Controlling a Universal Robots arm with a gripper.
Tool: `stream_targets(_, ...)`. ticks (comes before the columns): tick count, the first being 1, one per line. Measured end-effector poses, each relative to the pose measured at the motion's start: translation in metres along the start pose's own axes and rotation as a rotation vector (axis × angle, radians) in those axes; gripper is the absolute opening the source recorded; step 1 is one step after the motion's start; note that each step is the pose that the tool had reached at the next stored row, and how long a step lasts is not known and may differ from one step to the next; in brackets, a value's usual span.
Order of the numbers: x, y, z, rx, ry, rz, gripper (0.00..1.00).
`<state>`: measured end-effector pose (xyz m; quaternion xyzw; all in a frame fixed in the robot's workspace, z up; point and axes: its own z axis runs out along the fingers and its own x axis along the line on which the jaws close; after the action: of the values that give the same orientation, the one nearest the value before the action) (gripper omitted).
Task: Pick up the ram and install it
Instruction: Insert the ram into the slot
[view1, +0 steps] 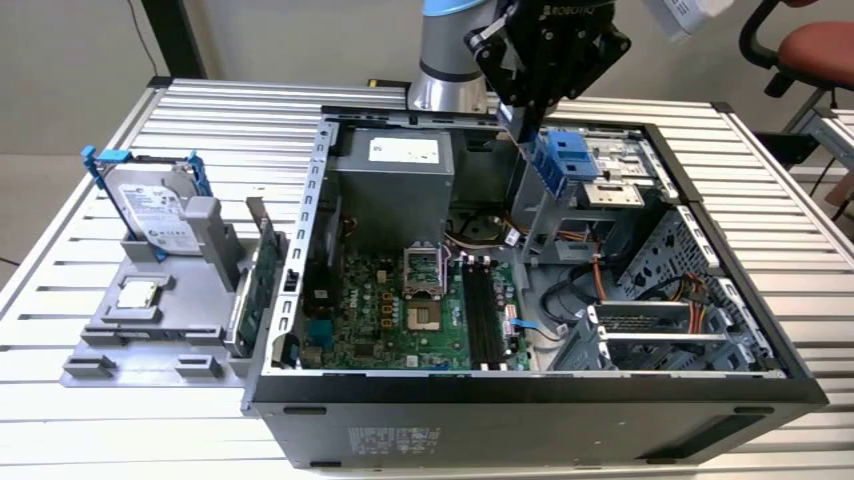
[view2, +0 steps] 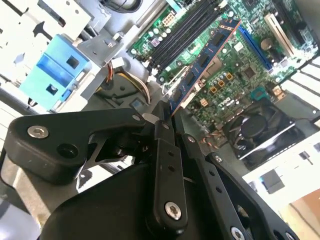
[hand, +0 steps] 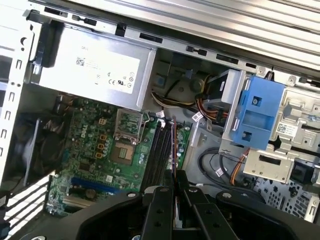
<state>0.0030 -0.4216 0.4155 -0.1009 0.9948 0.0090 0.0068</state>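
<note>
Hand (view2: 161, 119) clamping ram (view2: 202, 62) above black slots (view2: 185, 30), blue bracket (view2: 52, 75) alongside, cables (view2: 144, 92) nearby

slatted silver counter (view1: 127, 440). open dark computer case (view1: 534, 410) lying on its side toward the exterior view's right; grey parts stand (view1: 147, 345) just beside it, toward the exterior view's left.

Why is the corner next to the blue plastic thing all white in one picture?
In the second wrist view, glare washes out the metal cage beside the blue bracket; the end effector, shut on the ram, looks dark against it. In the first wrist view the table slats also glare. In the exterior view the light is even, with shade inside the case.
</note>
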Motion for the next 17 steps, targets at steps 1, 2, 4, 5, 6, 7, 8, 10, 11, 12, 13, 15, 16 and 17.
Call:
stream_targets(1,0.0000,0.0000,0.0000,0.0002,-0.0002,0.012,0.00)
stream_targets(2,-0.0001,0.0000,0.0000,0.0004,-0.0004,0.023,0.00)
stream_targets(4,-0.0002,0.0000,0.0000,0.0007,-0.0008,0.045,0.00)
stream_targets(5,-0.0003,-0.0001,0.0000,0.0008,-0.0010,0.058,0.00)
stream_targets(6,-0.0003,-0.0001,0.0000,0.0011,-0.0012,0.070,0.00)
stream_targets(7,-0.0003,0.0000,0.0000,0.0013,-0.0014,0.083,0.00)
stream_targets(8,-0.0004,-0.0001,0.0000,0.0015,-0.0016,0.096,0.00)
stream_targets(10,-0.0004,-0.0001,0.0001,0.0018,-0.0020,0.120,0.00)
stream_targets(11,-0.0005,-0.0001,0.0000,0.0020,-0.0021,0.130,0.00)
stream_targets(12,-0.0006,-0.0001,0.0001,0.0021,-0.0024,0.141,0.00)
stream_targets(13,-0.0006,-0.0001,0.0001,0.0024,-0.0025,0.152,0.00)
stream_targets(15,-0.0007,-0.0001,0.0001,0.0026,-0.0028,0.170,0.00)
stream_targets(16,-0.0008,-0.0001,0.0000,0.0026,-0.0028,0.170,0.00)
stream_targets(17,-0.0008,-0.0001,0.0001,0.0026,-0.0028,0.170,0.00)
